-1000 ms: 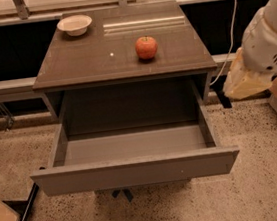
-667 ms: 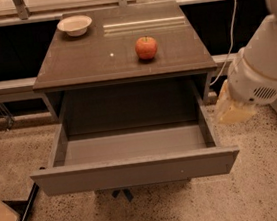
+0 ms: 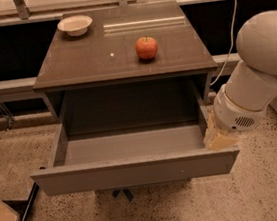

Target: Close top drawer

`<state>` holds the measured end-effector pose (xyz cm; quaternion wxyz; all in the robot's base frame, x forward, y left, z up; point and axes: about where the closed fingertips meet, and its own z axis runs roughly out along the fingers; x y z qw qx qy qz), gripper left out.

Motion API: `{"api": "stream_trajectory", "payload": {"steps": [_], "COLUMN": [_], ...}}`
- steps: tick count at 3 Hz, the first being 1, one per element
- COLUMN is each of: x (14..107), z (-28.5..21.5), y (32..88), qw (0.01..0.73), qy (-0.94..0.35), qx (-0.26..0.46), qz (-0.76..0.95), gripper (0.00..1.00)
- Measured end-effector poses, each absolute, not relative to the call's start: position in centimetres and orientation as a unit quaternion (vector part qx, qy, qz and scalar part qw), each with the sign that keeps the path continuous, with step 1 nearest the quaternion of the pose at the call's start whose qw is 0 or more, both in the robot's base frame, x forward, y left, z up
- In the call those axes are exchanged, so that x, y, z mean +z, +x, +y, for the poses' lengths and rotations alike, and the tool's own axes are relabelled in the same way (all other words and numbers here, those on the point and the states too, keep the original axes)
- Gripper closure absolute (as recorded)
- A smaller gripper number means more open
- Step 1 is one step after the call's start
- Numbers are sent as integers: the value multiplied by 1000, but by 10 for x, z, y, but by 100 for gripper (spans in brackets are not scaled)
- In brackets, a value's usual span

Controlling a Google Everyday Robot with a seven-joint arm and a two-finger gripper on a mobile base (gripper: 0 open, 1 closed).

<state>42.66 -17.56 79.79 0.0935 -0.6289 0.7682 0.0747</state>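
The top drawer [image 3: 136, 172] of a grey cabinet stands pulled far out toward me, its flat front panel nearest the camera. Its inside is empty and grey. My gripper [image 3: 219, 137] is at the end of a white arm [image 3: 260, 77] that comes in from the right. It sits low beside the drawer's right side wall, just behind the right end of the front panel and very close to it. I cannot tell whether it touches the drawer.
A red apple [image 3: 147, 47] and a white bowl [image 3: 75, 25] rest on the cabinet top [image 3: 92, 62]. A wooden edge [image 3: 1, 220] and a black bar [image 3: 23, 217] lie on the speckled floor at lower left. Dark shelving runs behind the cabinet.
The arm has swung down and left, bringing the gripper from beside the cabinet's right edge to the drawer's right front corner. The drawer has not moved.
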Motion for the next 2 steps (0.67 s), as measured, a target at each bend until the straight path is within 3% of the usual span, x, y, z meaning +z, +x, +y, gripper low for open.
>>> {"api": "stream_trajectory", "payload": {"steps": [2], "x": [721], "z": [-145], "y": [426], "qw": [91], "qy": [-610], "qx": [151], "qz": [772], "gripper": [100]}}
